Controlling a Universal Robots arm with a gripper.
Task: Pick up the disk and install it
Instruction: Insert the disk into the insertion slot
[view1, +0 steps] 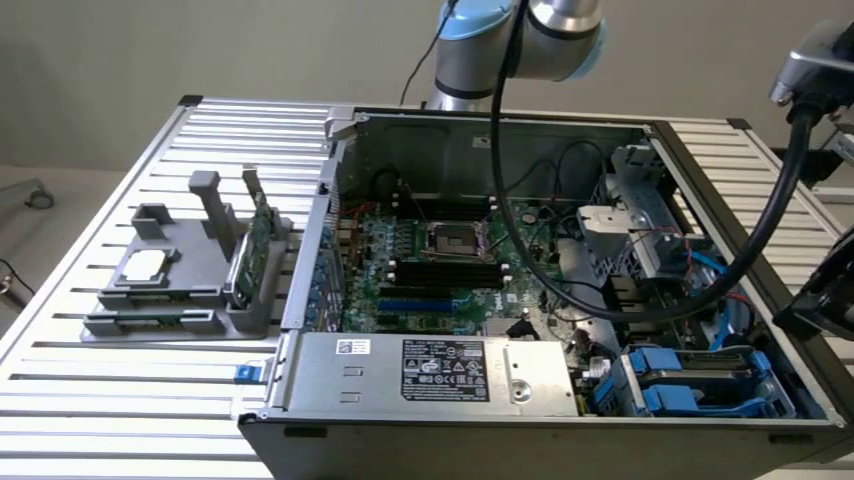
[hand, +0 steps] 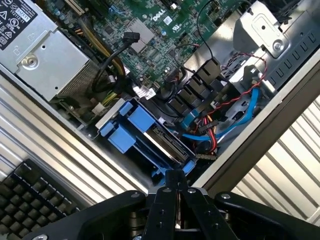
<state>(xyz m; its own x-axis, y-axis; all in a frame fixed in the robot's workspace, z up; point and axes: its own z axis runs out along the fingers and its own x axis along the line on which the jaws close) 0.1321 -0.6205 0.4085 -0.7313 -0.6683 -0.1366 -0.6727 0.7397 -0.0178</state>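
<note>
Disk (hand: 159, 141) lies in its bright blue carrier inside the drive bay at 1 corner of the open computer case (view1: 534, 445). In the exterior view I find it (view1: 671, 380) at the lower right of the frame, just right of the power supply (view1: 427, 370). Only blue plastic and a narrow metal edge show, so I cannot read a label.

Gripper (hand: 175, 176): 2 black fingers pressed together with nothing between them, tips above the case's edge, clear of the blue carrier.

1 blue cable (hand: 248, 110) and some red wires (hand: 212, 139) run beside the disk toward a silver bracket (hand: 265, 30). Motherboard (view1: 427, 265) takes the middle of the case.

In the exterior view the arm (view1: 561, 25) is at top centre, and a thick black hose (view1: 785, 190) loops down over the case at the right. Grey fixture (view1: 180, 280) at the left of that frame, on the slatted table (view1: 134, 420), carries 1 silver chip (view1: 144, 264) and 1 green card (view1: 254, 250) standing upright. Black keyboard (hand: 30, 200) lies outside the case wall.
</note>
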